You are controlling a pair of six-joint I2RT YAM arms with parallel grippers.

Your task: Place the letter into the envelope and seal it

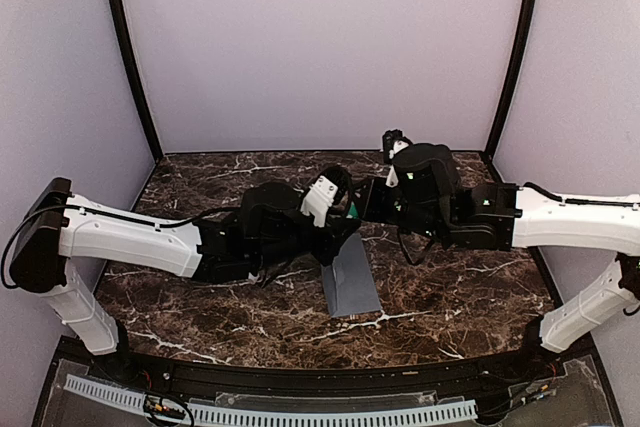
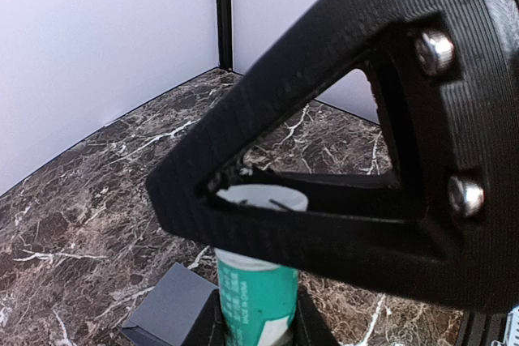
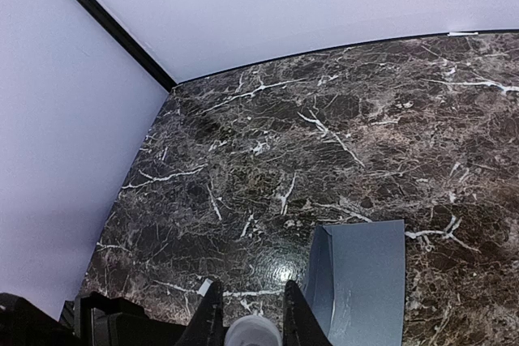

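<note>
Top external view: I see my left gripper [image 1: 338, 209] and right gripper [image 1: 368, 202] meet nose to nose above the grey envelope [image 1: 352, 282], which lies flat on the marble table [image 1: 200, 317].

Left wrist view: my left fingers [image 2: 312, 326] are clamped on the green glue stick [image 2: 255, 293].

Right wrist view: my right fingers [image 3: 212, 318] squeeze its white cap [image 3: 252, 332]. The envelope lies on the table past them.

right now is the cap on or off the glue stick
On, it seems: a white cap sits atop the green glue stick held in the left gripper, and the right gripper pinches it.
</note>
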